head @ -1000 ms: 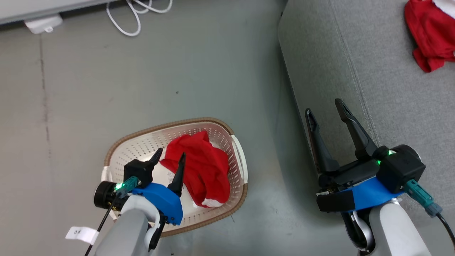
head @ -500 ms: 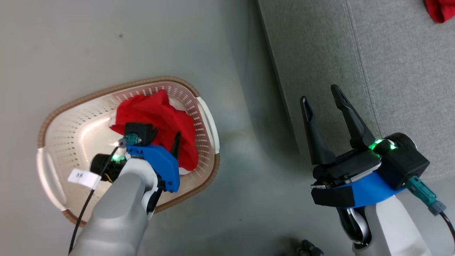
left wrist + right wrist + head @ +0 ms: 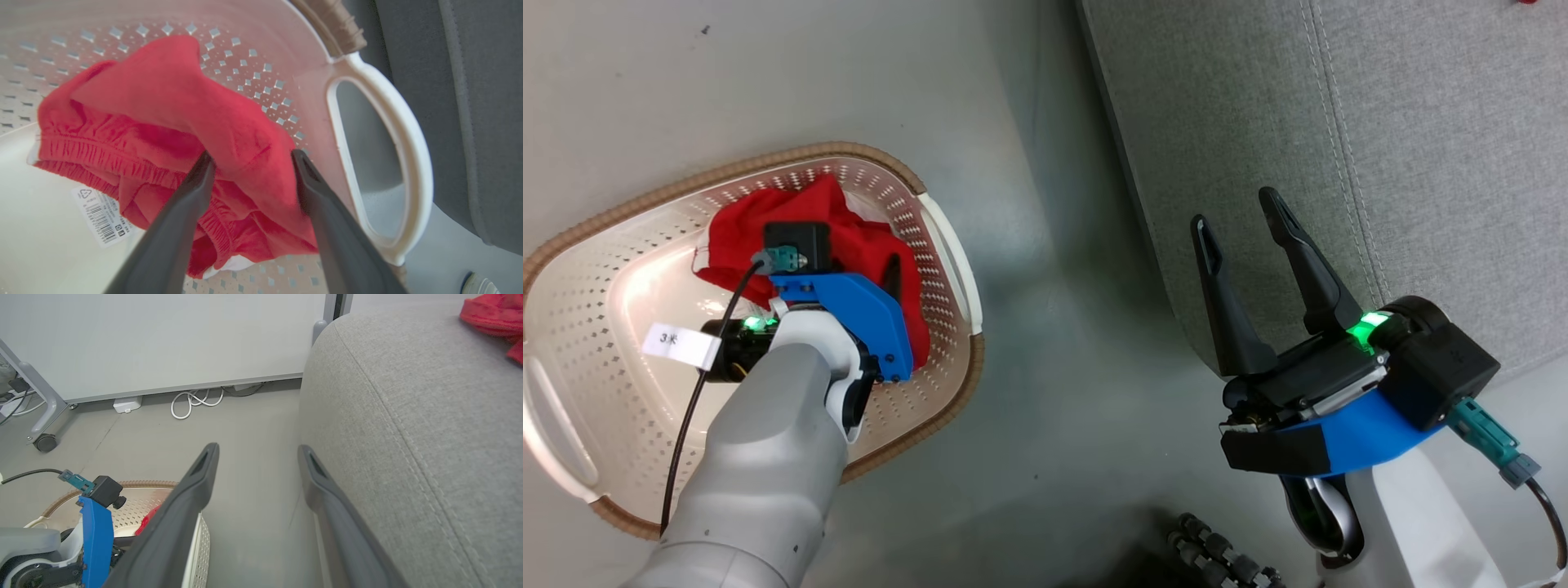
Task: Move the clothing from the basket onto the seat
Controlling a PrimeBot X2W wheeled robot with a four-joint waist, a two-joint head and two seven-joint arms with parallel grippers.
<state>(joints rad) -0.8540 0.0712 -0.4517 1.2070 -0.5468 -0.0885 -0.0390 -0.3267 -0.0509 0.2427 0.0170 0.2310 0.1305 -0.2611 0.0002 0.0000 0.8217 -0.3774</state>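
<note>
The clothing (image 3: 163,102) not yet moved is a crumpled red garment inside the basket (image 3: 596,327), bunched against the wall nearest the seat (image 3: 1421,122); another red piece (image 3: 488,314) already lies on the cushion. My left gripper (image 3: 252,157) is down in the basket, fingers apart, straddling a raised fold with nothing pinched yet. I'd sink slightly deeper to bracket the thick bunch by the elastic waistband, stay off the perforated wall and the handle (image 3: 416,171), then close. My right gripper (image 3: 1235,208) hangs spread and empty beside the seat's edge.
</note>
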